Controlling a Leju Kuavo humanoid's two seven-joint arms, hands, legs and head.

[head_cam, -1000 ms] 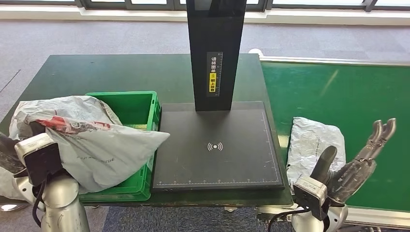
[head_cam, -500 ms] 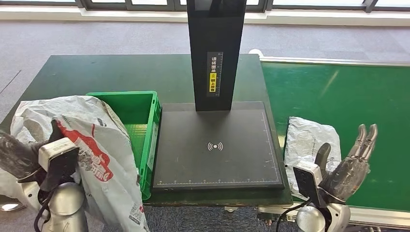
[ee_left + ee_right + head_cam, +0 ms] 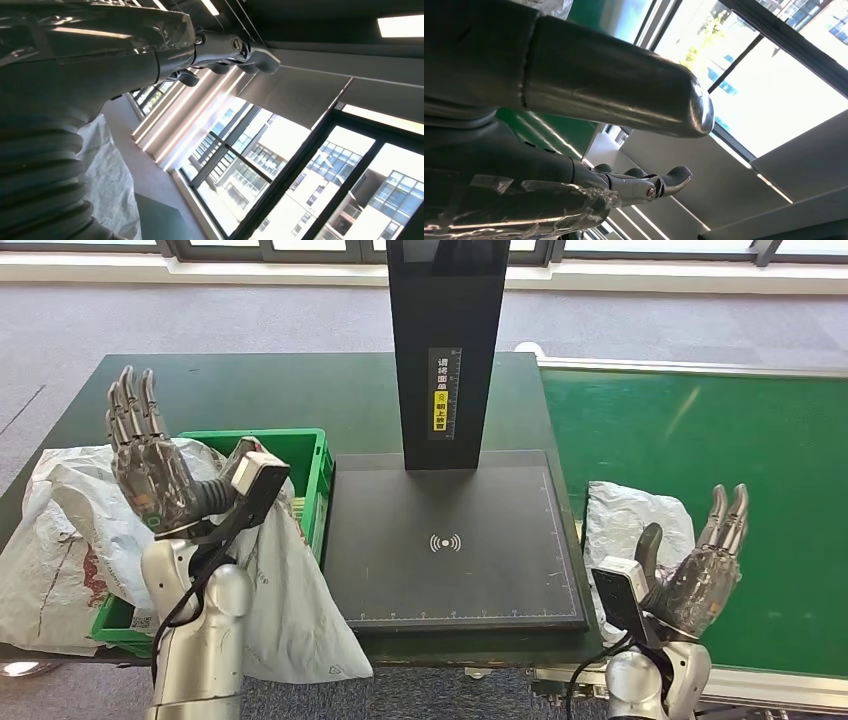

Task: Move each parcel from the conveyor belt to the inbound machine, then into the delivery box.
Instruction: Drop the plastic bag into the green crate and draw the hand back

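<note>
While right hand [image 3: 700,575] hovers empty; grey parcel [image 3: 625,530] just beside

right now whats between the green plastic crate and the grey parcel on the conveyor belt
In the head view, the flat black scanner platform of the inbound machine lies between the green plastic crate and the grey plastic parcel; its surface is bare.

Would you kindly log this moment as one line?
left hand: open, raised | right hand: open | grey parcel: on conveyor belt
</note>
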